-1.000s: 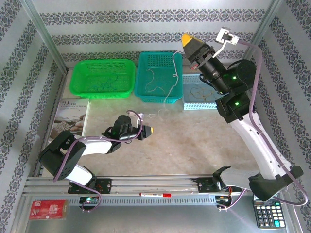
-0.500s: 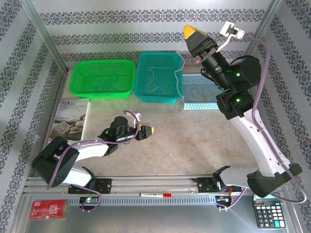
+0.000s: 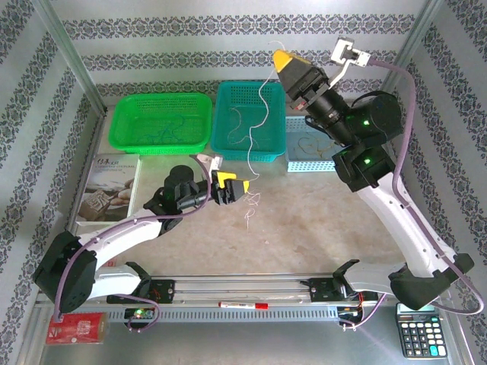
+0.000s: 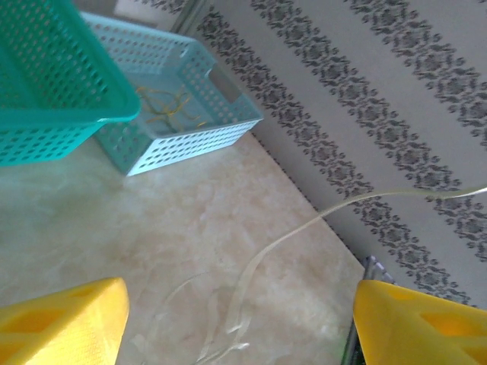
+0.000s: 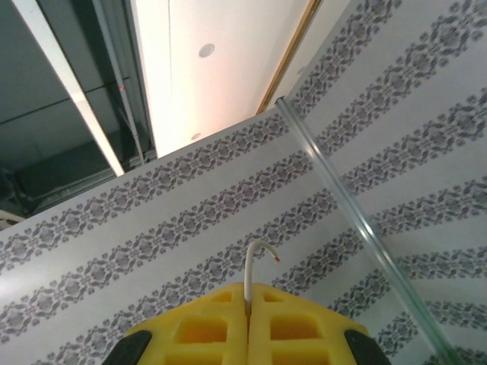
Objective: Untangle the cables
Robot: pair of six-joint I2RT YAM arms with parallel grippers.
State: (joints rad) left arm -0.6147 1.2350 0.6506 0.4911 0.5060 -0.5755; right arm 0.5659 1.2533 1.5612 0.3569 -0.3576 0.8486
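**Right tool pinches the white cable high, left tool gapes below**

The right tool [image 3: 293,67] hangs high over the back right corner of the teal basket [image 3: 232,150]. Its yellow fingers [image 5: 205,331] are pressed flat together on the white cable [image 5: 247,281], whose short end curls out above them. From that grip the cable drops in a loose, wavy line across the right part of the teal basket and over its front rim to the worktop [image 3: 327,220]. Its lower end lies there in small curls just in front of the basket.

The left tool [image 3: 230,188] sits low in front of the teal basket, just beside the hanging line. Its jaws are spread wide and grip nothing (in the left wrist view the cable runs through the gap between the two yellow pads, and whether it brushes either one cannot be told).

More cables rest in the baskets:
- a pale cable [image 3: 237,125] inside the teal basket
- thin dark cables [image 3: 163,135] in the green basket [image 3: 129,144], to the left of the teal one
- a looped yellowish cable [image 4: 169,103] in the light blue basket [image 4: 190,137], to the right of the teal one
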